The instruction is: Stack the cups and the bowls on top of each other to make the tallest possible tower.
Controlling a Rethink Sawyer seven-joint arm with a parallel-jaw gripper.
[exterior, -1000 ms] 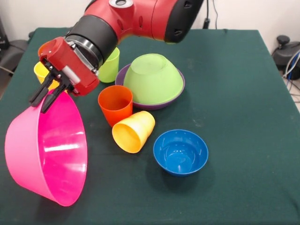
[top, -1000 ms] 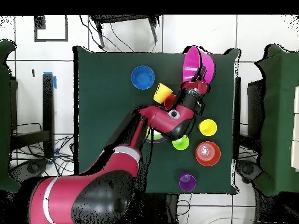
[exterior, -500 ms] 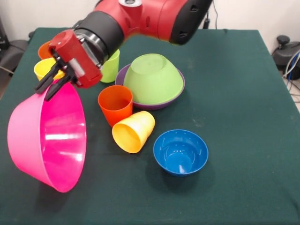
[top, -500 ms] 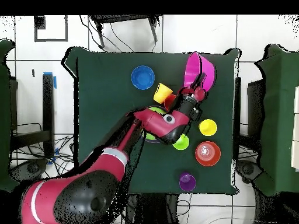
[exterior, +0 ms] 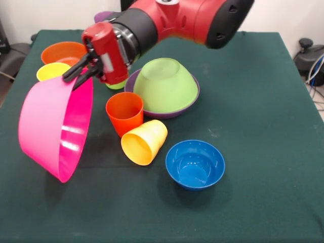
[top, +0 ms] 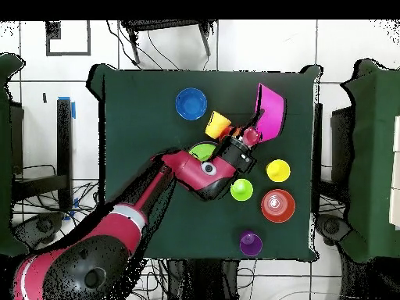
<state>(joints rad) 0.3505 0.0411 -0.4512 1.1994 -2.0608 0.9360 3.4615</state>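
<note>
My gripper is shut on the rim of the very large pink bowl, which hangs steeply tilted at the left with its opening facing right. From overhead, the gripper and the pink bowl are near the table's upper right. An orange-red cup stands upright next to the bowl. A yellow-orange cup lies on its side. The lime green bowl sits upside down in the purple bowl. The blue bowl stands open in front.
An orange bowl and a yellow cup stand behind the pink bowl. A lime green cup is mostly hidden by the wrist. A purple cup stands near the table edge by the robot's base. The arm spans the table's back.
The gripper has risen and moved back and to the right in the front view, carrying the pink bowl by its rim. The bowl now hangs higher and more on edge.
</note>
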